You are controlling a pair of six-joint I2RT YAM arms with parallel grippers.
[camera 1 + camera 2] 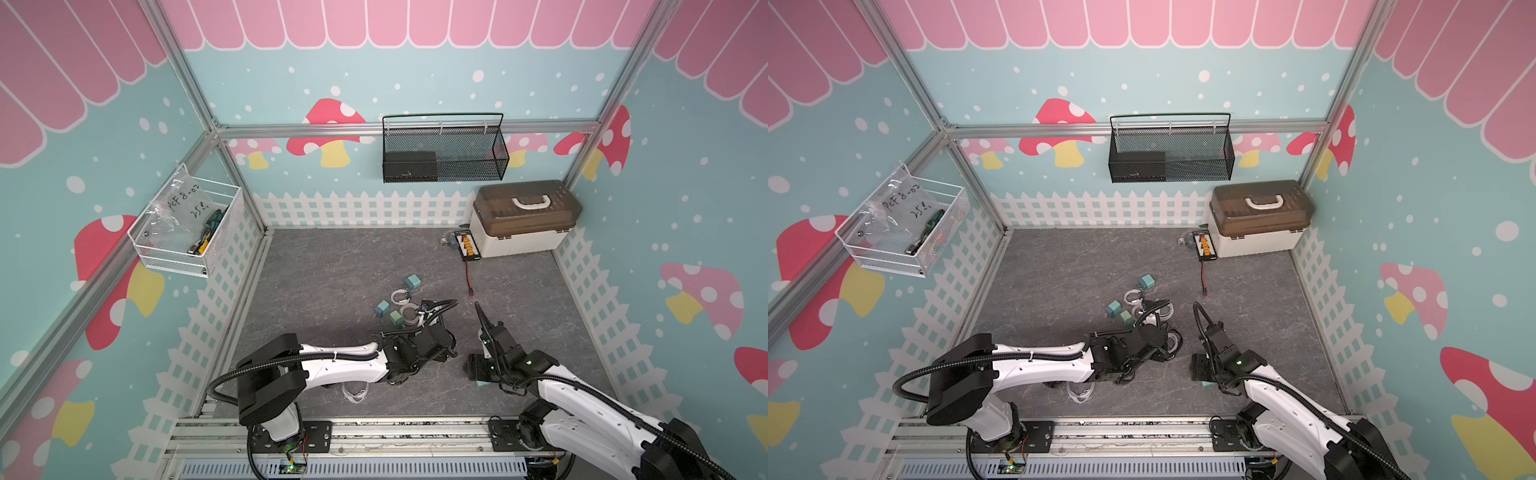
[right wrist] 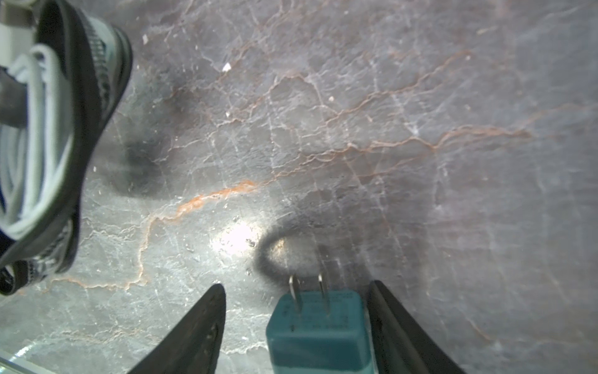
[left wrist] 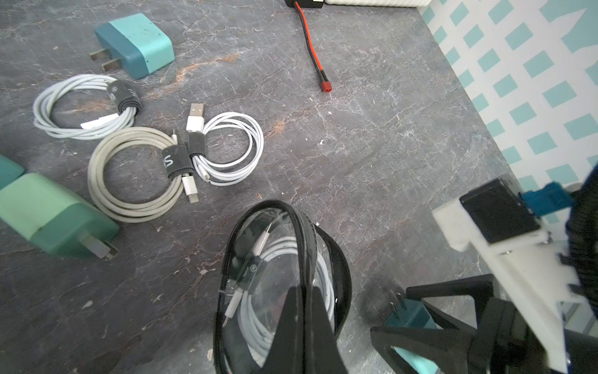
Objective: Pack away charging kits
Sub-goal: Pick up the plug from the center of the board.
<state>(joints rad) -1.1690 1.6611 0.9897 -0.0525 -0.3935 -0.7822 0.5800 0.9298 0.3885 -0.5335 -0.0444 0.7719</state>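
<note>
My left gripper (image 3: 305,289) is shut on the rim of a black-rimmed pouch (image 3: 259,259), which has a coiled white cable inside. My right gripper (image 2: 296,285) stands open around a teal charger (image 2: 318,330) on the floor, prongs pointing away. One finger touches the charger and the other stands apart. In a top view this charger (image 1: 482,384) peeks out under the right gripper. Loose on the floor are two teal chargers (image 3: 136,43), a green charger (image 3: 55,217) and three coiled cables (image 3: 85,107) (image 3: 136,175) (image 3: 229,149). A clear pouch (image 1: 355,392) lies under the left arm.
A beige box with a brown lid (image 1: 523,216) stands at the back right, with a black board with orange connectors (image 1: 467,245) and its red wire (image 1: 468,278) beside it. A black mesh basket (image 1: 444,149) hangs on the back wall. A white wire basket (image 1: 187,232) hangs on the left wall.
</note>
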